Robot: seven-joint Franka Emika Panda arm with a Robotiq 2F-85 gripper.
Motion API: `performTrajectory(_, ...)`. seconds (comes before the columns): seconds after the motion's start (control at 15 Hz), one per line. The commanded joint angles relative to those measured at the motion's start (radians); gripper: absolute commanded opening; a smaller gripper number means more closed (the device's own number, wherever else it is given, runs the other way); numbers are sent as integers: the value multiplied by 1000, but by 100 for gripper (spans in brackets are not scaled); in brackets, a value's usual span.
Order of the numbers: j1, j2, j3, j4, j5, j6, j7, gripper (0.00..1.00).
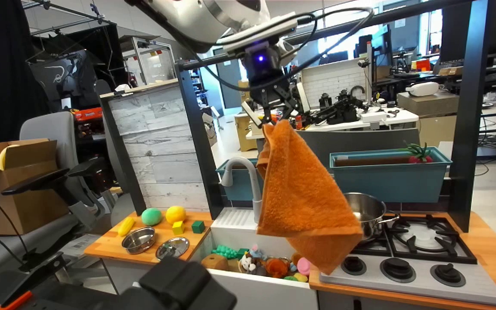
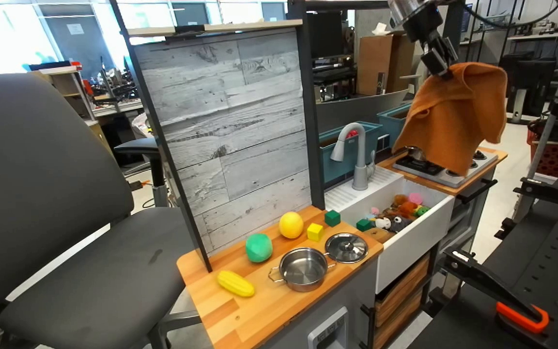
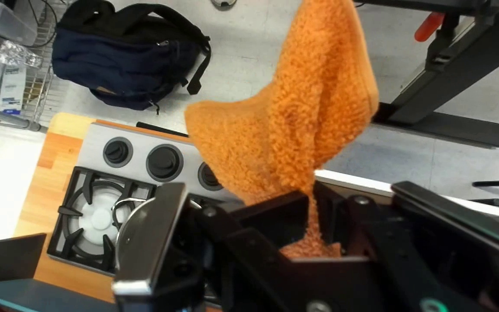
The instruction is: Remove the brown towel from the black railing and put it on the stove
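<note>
1. Only the wrist view shows the navy backpack point(image 3: 124, 65), upper left.
2. At lower centre there, the gripper point(image 3: 312, 212) is clamped on the brown towel point(image 3: 284, 138), jaws nearly together.
3. In an exterior view the towel hangs right of centre, partly hiding the stove point(image 1: 423, 283).

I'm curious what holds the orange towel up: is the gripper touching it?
Touching: the wrist view shows the orange towel squeezed thin in the gripper, cloth widening above and below.

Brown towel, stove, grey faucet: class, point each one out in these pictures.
Brown towel point(image 1: 304, 189), in an exterior view: middle of the hanging cloth.
Stove point(image 3: 140, 149), in the wrist view: pale front panel.
Grey faucet point(image 2: 361, 167), in an exterior view: upright stem.
</note>
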Motion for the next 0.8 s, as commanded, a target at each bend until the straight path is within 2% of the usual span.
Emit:
performTrajectory(0.0, 27, 75, 7, 6, -44, 73, 93, 0)
performTrajectory(0.4, 66, 183, -10, 38, -66, 151, 212, 0)
performTrajectory(0.73, 89, 285, -29, 89, -80, 140, 294, 0)
